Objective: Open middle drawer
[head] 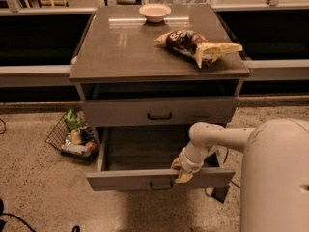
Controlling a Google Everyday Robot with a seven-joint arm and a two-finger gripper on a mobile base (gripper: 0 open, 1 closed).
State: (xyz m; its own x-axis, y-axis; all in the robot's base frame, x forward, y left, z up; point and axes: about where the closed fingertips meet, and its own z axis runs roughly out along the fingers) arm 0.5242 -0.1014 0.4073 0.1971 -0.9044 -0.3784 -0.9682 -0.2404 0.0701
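The middle drawer (126, 180) is pulled well out of the grey-brown cabinet, and its inside looks empty. Its small dark bar handle (161, 186) sits at the centre of the flat front panel. My gripper (182, 172) rests at the top edge of that front panel, just right of the handle, with the arm reaching in from the right. The uppermost drawer (159, 112) above is shut. The lowest drawer is hidden beneath the open one.
A white bowl (155, 12) and a snack bag (198, 45) lie on the cabinet top (120, 47). A wire basket (72, 137) of groceries stands on the floor at the cabinet's left. My white body (277, 178) fills the lower right.
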